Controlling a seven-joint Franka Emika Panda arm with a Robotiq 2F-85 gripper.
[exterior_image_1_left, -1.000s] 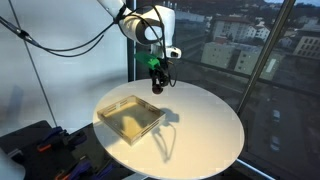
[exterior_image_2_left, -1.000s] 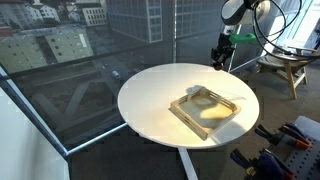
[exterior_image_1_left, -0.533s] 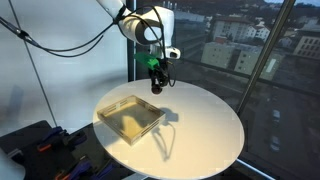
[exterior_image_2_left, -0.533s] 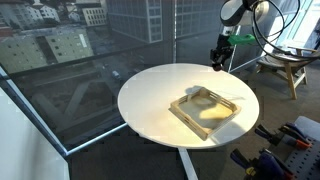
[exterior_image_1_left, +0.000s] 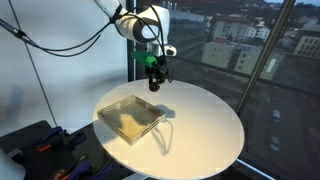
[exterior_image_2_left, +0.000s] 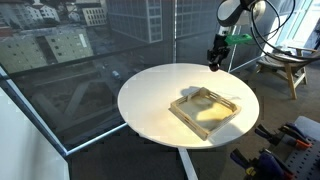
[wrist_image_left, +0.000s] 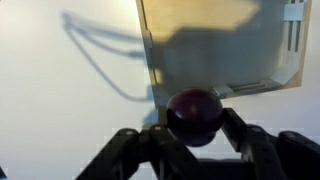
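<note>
The tool (wrist_image_left: 197, 130) is gripping a dark red ball (wrist_image_left: 195, 108) above the desk (exterior_image_1_left: 205, 130), outside the tray (wrist_image_left: 150, 50) at one o'clock.

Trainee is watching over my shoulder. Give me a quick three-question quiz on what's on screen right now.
1. True or false: the gripper is shut on the dark red ball.
2. Where is the tray? A) lying on the round white table; B) on the floor; C) hanging from the arm.
3. Short answer: is the ball inside the tray?

Key
1. True: in the wrist view the fingers sit on either side of the ball.
2. A.
3. No. It is held in the air above the table, off to the side of the tray.
</note>
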